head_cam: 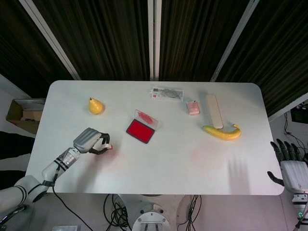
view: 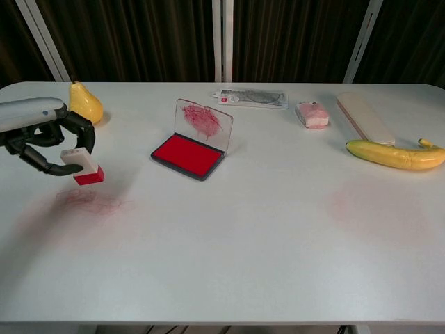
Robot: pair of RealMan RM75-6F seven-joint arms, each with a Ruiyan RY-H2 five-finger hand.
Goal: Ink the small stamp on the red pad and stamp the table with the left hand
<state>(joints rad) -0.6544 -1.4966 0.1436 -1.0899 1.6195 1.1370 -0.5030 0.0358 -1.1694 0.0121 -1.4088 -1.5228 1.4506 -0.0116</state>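
Small stamp (view: 82, 165) pinched in the left robot hand (view: 43, 138), up in the air just above the tabletop (view: 243, 229) and the faint red marks (view: 94, 202). Held there, it seems, to press down on that spot. Red inked face low and tipped toward the right, white handle up toward the fingers, so the long way runs slanted. Red ink pad (view: 188, 155) lying open, well apart. Right robot hand (head_cam: 291, 166) empty, fingers spread, off the tabletop's right edge.

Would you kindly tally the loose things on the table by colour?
Yellow: 2, pear and banana
Red: 2, ink pad and stamp
Pink: 1, small packet
Pale: 2, flat bar and clear packet
Total: 7
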